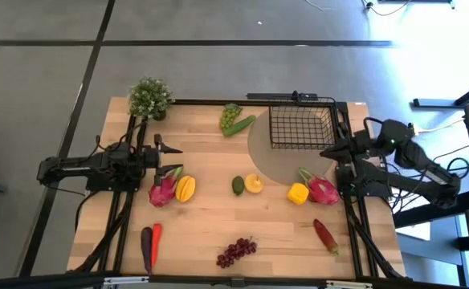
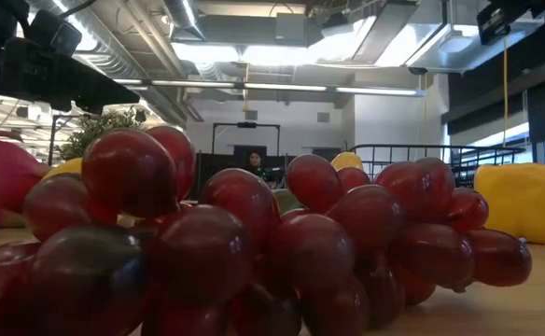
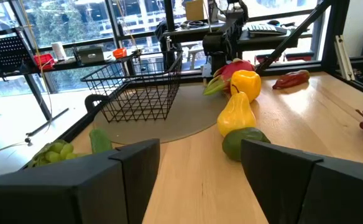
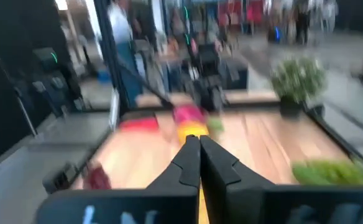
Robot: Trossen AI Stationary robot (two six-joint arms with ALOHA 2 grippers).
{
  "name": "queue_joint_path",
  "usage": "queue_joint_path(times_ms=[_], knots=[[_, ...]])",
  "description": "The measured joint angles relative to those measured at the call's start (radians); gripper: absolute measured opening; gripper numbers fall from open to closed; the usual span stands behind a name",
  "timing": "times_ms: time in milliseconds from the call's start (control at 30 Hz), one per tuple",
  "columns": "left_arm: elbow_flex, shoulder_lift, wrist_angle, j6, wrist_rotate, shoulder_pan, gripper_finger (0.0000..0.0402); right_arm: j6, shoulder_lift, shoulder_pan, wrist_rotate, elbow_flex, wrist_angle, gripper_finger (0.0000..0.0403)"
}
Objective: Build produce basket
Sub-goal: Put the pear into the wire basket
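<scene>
Open-plan lab: exposed ceiling ducts [image 2: 207, 70], glass walls [image 3: 76, 25], desks [image 3: 76, 59]

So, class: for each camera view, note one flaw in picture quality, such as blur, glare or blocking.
High view: sharp, evenly lit. Low view: purple grapes fill the frame, ceiling lights glare. Left wrist view: bright windows behind the basket. Right wrist view: smeared with blur past the shut fingers.

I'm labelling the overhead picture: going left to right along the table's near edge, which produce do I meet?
Eggplant and chili, too close together to order → purple grapes → red pepper.
</scene>
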Motion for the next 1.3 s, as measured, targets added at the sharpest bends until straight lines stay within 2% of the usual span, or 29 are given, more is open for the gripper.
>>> queue_joint_path(times_ms=[167,400,500,700,933,1133,1300], knots=[[0.0,0.0,0.0,0.0,0.0,0.0,0.0213,-0.092,0.18,0.027,0.102,0.137,-0.247,0.0],[0.0,0.0,0.0,0.0,0.0,0.0,0.0213,-0.155,0.421,0.108,0.211,0.244,-0.329,0.0],[0.0,0.0,0.0,0.0,0.0,0.0,0.0213,-0.171,0.51,0.157,0.247,0.271,-0.333,0.0],[0.0,0.0,0.0,0.0,0.0,0.0,0.0213,-0.172,0.66,0.267,0.396,0.294,-0.332,0.0],[0.0,0.0,0.0,0.0,0.0,0.0,0.0213,-0.145,0.789,0.384,0.43,0.31,-0.299,0.0],[0.0,0.0,0.0,0.0,0.0,0.0,0.0213,-0.035,0.886,0.394,0.43,0.31,-0.133,0.0008],[0.0,0.0,0.0,0.0,0.0,0.0,0.0213,0.013,0.945,0.395,0.43,0.31,-0.052,0.0038]])
